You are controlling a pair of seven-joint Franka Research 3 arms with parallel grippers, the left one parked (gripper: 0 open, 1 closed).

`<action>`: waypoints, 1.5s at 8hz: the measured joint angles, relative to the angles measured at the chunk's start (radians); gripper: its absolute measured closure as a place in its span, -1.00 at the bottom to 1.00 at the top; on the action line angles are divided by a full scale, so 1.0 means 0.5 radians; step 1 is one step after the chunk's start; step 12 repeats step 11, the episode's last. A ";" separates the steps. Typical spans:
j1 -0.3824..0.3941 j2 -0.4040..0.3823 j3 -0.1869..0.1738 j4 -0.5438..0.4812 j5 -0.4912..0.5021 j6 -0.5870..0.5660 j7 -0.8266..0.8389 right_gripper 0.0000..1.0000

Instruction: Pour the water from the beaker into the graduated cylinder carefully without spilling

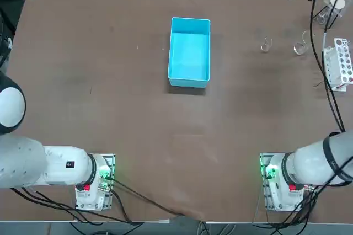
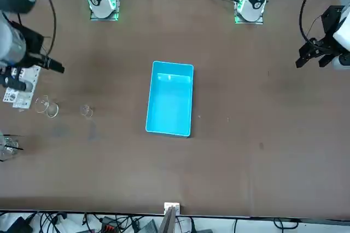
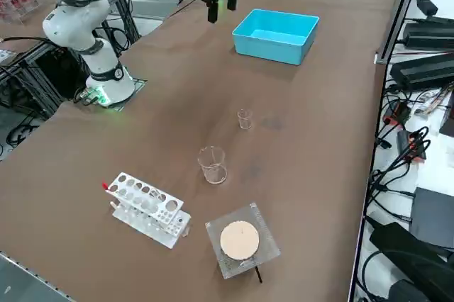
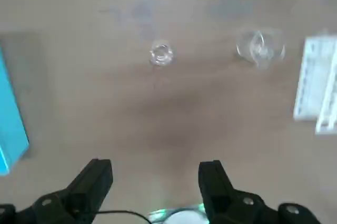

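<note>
The graduated cylinder is the small short clear glass standing on the brown table right of the middle; it also shows in the side view (image 3: 245,118) and in the wrist view (image 4: 160,53). The beaker is the larger clear glass, standing apart from it and further toward the table's right edge (image 3: 212,164) (image 4: 260,48). My right gripper (image 4: 155,167) hangs high over the table on the robot's side of both glasses. It is open and holds nothing. I cannot tell whether either glass holds water.
A blue bin (image 1: 190,53) sits mid-table, left of the glasses. A white holed rack (image 1: 341,61) lies by the right edge beyond the beaker. A clear mesh plate with a round disc (image 3: 241,240) rests at the far right corner. Cables hang near the rack.
</note>
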 joint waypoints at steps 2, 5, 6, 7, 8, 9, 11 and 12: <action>-0.048 -0.150 0.043 -0.142 0.010 0.149 -0.271 -1.00; -0.013 -0.175 0.061 -0.227 0.011 0.202 -0.247 -1.00; -0.004 -0.175 0.059 -0.233 0.011 0.202 -0.244 -1.00; 0.000 -0.176 0.052 -0.234 0.011 0.202 -0.244 -1.00; 0.001 -0.182 0.032 -0.235 0.028 0.205 -0.245 -1.00; 0.001 -0.202 0.004 -0.243 0.058 0.206 -0.247 -1.00; -0.001 -0.262 -0.021 -0.297 0.076 0.207 -0.248 -1.00; -0.001 -0.262 -0.021 -0.297 0.076 0.207 -0.248 -1.00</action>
